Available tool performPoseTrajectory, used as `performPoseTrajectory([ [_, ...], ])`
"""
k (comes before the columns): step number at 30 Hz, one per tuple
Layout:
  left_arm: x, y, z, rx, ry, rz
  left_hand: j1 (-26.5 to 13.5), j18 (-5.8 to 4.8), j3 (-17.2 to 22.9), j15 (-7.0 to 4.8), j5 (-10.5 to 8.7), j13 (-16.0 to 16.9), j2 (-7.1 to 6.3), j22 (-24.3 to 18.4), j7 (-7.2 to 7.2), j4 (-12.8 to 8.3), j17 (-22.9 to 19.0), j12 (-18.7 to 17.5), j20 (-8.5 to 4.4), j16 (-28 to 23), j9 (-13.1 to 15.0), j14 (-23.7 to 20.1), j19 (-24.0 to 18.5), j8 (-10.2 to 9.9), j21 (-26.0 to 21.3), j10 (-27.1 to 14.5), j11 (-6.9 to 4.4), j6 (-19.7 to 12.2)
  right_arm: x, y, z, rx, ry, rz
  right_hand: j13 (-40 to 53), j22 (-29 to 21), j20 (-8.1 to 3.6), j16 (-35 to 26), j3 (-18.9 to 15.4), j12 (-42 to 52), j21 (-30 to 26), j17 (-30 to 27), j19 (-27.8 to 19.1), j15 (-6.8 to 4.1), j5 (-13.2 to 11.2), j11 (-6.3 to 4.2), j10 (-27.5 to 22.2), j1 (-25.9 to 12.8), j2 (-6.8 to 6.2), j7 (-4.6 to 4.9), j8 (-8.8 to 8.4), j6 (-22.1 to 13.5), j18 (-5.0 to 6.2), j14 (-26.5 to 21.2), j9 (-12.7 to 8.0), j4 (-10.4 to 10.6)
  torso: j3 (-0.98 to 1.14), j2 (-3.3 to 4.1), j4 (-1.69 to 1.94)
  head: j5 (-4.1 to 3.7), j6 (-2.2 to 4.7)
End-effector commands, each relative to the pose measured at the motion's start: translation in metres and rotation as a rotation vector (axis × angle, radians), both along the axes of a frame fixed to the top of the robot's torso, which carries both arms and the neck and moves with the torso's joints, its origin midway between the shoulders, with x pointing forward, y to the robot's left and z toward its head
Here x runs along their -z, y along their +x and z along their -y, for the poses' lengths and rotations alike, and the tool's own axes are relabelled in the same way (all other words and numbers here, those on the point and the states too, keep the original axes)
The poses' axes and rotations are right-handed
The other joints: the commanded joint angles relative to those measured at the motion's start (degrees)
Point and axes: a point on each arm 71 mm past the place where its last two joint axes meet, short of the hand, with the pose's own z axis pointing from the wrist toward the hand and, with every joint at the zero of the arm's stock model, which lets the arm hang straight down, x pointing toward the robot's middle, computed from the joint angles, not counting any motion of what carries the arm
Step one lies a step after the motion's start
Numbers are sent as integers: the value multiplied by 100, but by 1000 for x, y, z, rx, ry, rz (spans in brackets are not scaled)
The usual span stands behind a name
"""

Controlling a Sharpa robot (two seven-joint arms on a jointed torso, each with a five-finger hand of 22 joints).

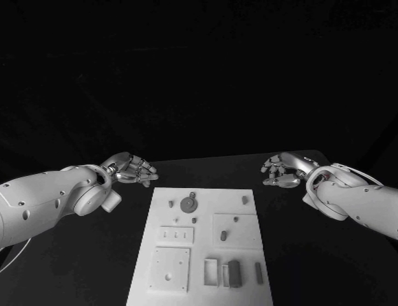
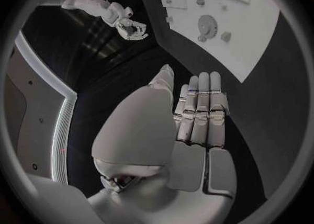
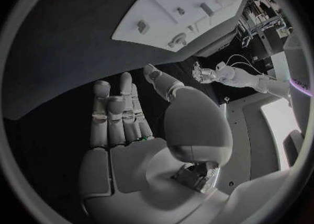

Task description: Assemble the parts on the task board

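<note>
Task board [image 1: 208, 255] — white plate lying at the table's [image 1: 300, 255] middle, its near end at the near edge, with small grey parts on it, among them a round gear-like piece [image 1: 190, 204] toward its far end and upright blocks [image 1: 233, 273] toward its near end. Left hand [image 1: 132, 169] — off the board's far left corner, fingers straight and side by side, holding nothing. Right hand [image 1: 282, 169] — off the far right corner, likewise unloaded, fingers partly curled.

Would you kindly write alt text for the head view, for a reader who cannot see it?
A white task board with small grey parts lies on a black table. Two white arms reach in from either side, the left hand and right hand raised beyond the board's far corners, holding nothing.
</note>
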Motion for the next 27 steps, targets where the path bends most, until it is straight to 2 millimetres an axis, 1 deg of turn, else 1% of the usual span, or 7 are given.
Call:
performPoseTrajectory([
  [1, 1, -1, 2, 18, -2, -3, -10, 60, -47, 4, 0, 9, -20, 9, 37, -1, 12, 17, 8, 9, -10, 41, 44, -17, 34, 23, -6, 19, 12, -1, 5, 43, -104, -88, 43, 93, -8, -27, 13, -55, -28, -7, -62, -162, 5, 5, -61, -8, 108, 13, -26, -28, 80, -208, 3, -38, 12, -29, -23, -26, -26],
  [6, 3, -2, -2, 6, 33, -12, -10, 58, -43, 3, 0, 13, -11, 12, 38, 0, 19, 16, 6, 9, -11, 43, 48, -18, 34, 23, -6, 22, 27, -4, 9, 64, -218, -173, 149, 98, -5, -20, 17, -77, -28, 4, -76, -165, 7, 5, -27, 9, 348, 13, -57, -69, 80, -202, -11, -138, 14, -26, -17, -20, -39],
  [9, 5, -4, -7, 6, 54, -26, -41, 54, -37, -4, -1, 28, 14, 23, 38, 6, 45, 22, -1, 13, -17, 58, 65, -22, 38, 39, -11, 31, 37, -6, 8, 65, -258, -221, 399, 110, 1, 28, 8, 222, 2, 31, -47, -210, 4, -55, 254, 5, 653, -37, -96, -121, 80, -166, -36, -190, 11, -22, -16, -16, -61],
  [11, 6, -4, -9, 5, 57, -30, -50, 54, -35, -6, 0, 31, 20, 27, 39, 6, 53, 22, -4, 14, -20, 62, 70, -26, 39, 40, -12, 28, 42, -7, 5, 59, -270, -237, 713, 124, -12, 88, -35, 475, 52, 68, -26, -248, 12, -90, 167, -48, 873, -66, -118, -128, 80, -140, -59, -355, 9, -20, -16, -13, -75],
  [13, 7, -4, -10, 2, 59, -31, -54, 55, -30, -11, 0, 37, 26, 32, 40, 3, 63, 24, -9, 17, -23, 69, 78, -32, 41, 45, -15, 26, 46, -8, 1, 50, -276, -241, 874, 123, -18, 116, -20, 610, 80, 84, -8, -268, 2, -115, 130, -98, 979, -88, -142, -150, 80, -119, -77, -404, 7, -18, -17, -11, -81],
  [23, 7, -4, -9, 3, 60, -29, -41, 56, -16, -19, 0, 48, 34, 43, 41, -3, 88, 21, -19, 19, -30, 80, 89, -42, 42, 42, -17, 24, 64, -10, -20, 10, -321, -260, 1344, 121, -57, 196, 116, 1026, 170, 142, 9, -327, 5, -177, 26, -154, 1114, -159, -174, -169, 80, -83, -112, -491, -8, -13, -17, -14, -112],
  [27, 7, -4, -9, 3, 59, -28, -39, 55, -14, -20, 0, 49, 35, 45, 41, -3, 92, 18, -20, 18, -32, 79, 89, -44, 42, 38, -16, 23, 73, -10, -24, 2, -338, -288, 1461, 116, -35, 202, 681, 1125, 178, 156, -2, -342, 4, -196, -51, -131, 1134, -178, -194, -184, 80, -98, -133, -303, -8, -12, -12, -7, -126],
])
